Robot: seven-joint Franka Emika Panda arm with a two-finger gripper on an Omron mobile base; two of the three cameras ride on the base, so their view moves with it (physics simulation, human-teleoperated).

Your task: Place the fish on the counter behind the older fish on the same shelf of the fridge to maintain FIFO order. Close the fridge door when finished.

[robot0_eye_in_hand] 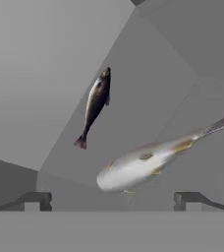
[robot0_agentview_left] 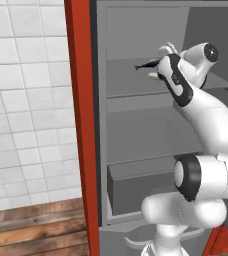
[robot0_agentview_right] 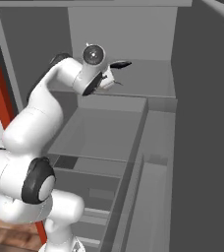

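On the fridge's upper shelf (robot0_eye_in_hand: 148,88) lies the dark fish (robot0_eye_in_hand: 95,106), set farther in toward the back wall. The pale older fish (robot0_eye_in_hand: 148,166) lies nearer, just ahead of my gripper (robot0_eye_in_hand: 113,201). The gripper is open, its two fingertips (robot0_eye_in_hand: 33,201) stand wide apart, and nothing is between them. From the base, the dark fish (robot0_agentview_left: 147,64) (robot0_agentview_right: 120,64) shows just past my hand (robot0_agentview_right: 109,78), which reaches over the shelf (robot0_agentview_right: 151,74). The fridge door (robot0_agentview_right: 205,128) stands open at the right. The counter is out of view.
The fridge's red side panel (robot0_agentview_left: 81,100) stands close on the left, with a white tiled wall (robot0_agentview_left: 26,100) and wooden floor (robot0_agentview_left: 31,230) beyond it. A lower shelf (robot0_agentview_left: 146,140) and a grey drawer (robot0_agentview_left: 136,189) sit below. Rails (robot0_agentview_right: 148,197) cross the door's inner face.
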